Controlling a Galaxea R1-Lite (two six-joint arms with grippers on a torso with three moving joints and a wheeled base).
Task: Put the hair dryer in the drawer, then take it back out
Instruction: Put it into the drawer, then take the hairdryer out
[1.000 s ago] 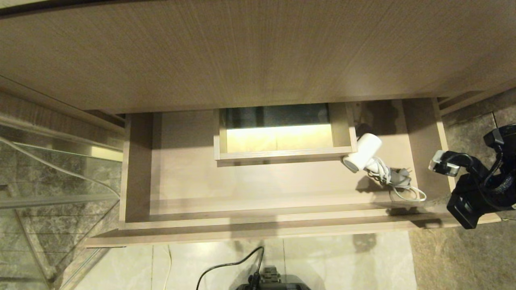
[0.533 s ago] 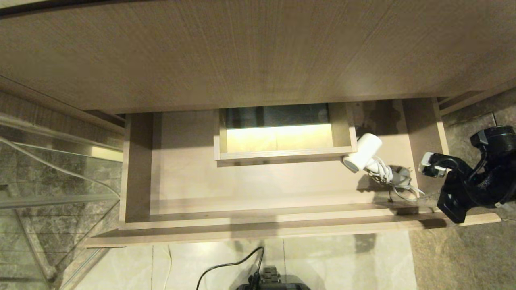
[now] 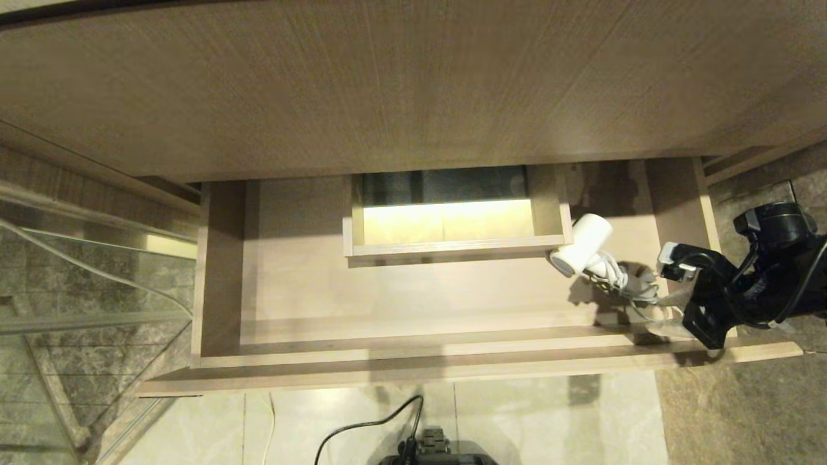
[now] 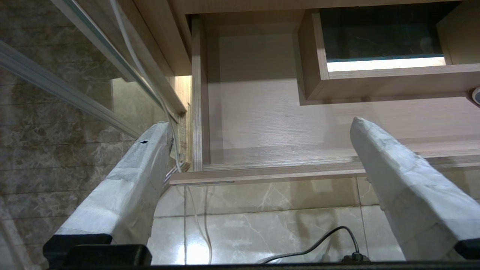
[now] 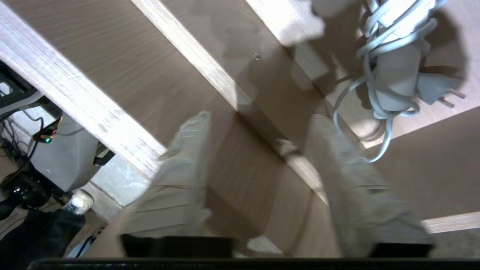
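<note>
Drawer (image 3: pixel 291 284): pulled open below the wood-grain desk (image 3: pixel 387 84)
Hair dryer (image 3: pixel 585 244): lies inside, near the drawer's right wall, touching the boxed cut-out (image 3: pixel 452 210); cord wound around its handle
Right gripper (image 5: pixel 258 142): above the drawer's front right corner, just beside the cord; fingers apart, holding nothing
Left gripper (image 4: pixel 258 150): over the floor before the drawer's left end; fingers wide, empty

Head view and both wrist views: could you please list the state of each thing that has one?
drawer: pulled open.
hair dryer: lying inside the drawer near its right end, cord wound round the handle, not held.
right gripper: open, empty, over the drawer's right front corner.
left gripper: open, empty, parked.
</note>
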